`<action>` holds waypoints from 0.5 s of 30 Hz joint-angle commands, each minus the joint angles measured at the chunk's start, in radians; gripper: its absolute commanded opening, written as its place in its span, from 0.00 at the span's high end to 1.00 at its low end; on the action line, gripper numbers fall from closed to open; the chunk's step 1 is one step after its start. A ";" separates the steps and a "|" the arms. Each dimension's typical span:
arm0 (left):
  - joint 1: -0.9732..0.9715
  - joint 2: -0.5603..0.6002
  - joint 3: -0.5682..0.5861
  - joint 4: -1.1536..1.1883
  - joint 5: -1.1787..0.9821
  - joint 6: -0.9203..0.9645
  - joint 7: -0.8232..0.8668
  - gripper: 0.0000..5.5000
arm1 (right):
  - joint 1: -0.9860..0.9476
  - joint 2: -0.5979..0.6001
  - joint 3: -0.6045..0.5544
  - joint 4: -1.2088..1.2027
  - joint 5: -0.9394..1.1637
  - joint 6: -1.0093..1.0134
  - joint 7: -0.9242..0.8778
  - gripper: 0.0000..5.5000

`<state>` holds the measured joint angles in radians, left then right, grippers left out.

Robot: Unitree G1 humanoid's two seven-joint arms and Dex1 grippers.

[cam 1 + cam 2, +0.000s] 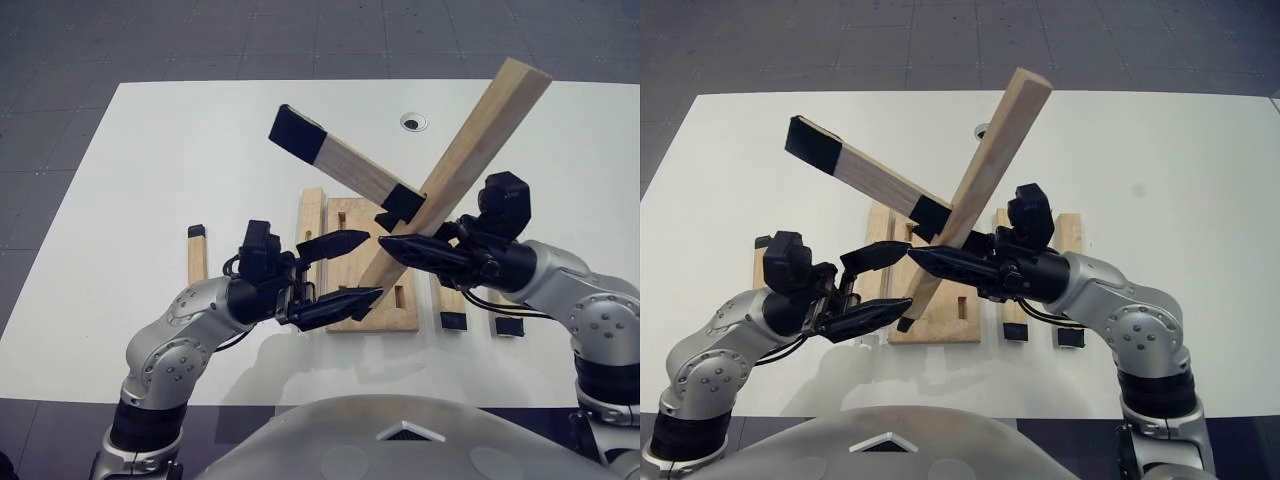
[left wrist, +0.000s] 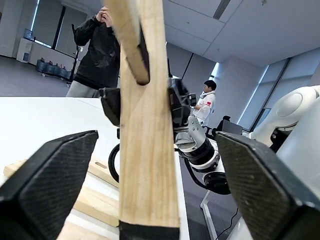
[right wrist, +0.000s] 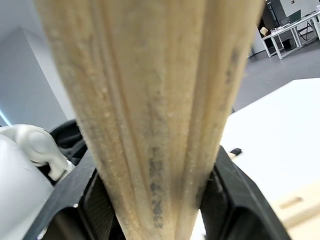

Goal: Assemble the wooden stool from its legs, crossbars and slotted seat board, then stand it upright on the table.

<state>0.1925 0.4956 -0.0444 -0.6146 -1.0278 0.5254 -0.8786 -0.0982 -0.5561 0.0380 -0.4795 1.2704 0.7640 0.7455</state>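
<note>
my right gripper (image 1: 392, 243) pinches the tilted leg (image 1: 480, 140) above the seat board (image 1: 345, 215); my left gripper (image 1: 370, 265) hangs spread there too. i should draw my left gripper away first.

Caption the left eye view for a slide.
Right hand holds a joined leg and crossbar over the slotted seat board; left hand open.

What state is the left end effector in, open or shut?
Open. The left end effector has its fingers spread wide, with clear gaps on either side of the leg between them.
</note>
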 commanded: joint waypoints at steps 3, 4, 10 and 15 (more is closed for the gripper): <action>0.005 0.091 0.019 0.049 0.154 -0.067 -0.091 0.14 | -0.176 -0.038 -0.010 0.234 -0.235 -0.096 0.159 0.63; 0.016 0.103 0.003 0.063 0.191 -0.088 -0.120 0.14 | -0.209 -0.035 -0.004 0.281 -0.278 -0.116 0.185 0.63; 0.042 0.081 -0.134 0.176 0.355 -0.176 -0.201 0.14 | -0.399 0.052 0.050 0.600 -0.536 -0.369 0.370 0.63; 0.048 0.078 -0.174 0.208 0.396 -0.201 -0.227 0.14 | -0.538 0.122 0.074 0.946 -0.702 -0.578 0.526 0.63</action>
<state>0.2413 0.5734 -0.2037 -0.4189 -0.6554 0.3412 -1.0930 -0.5633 -0.4570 0.1135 0.3551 0.6152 0.2594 1.2150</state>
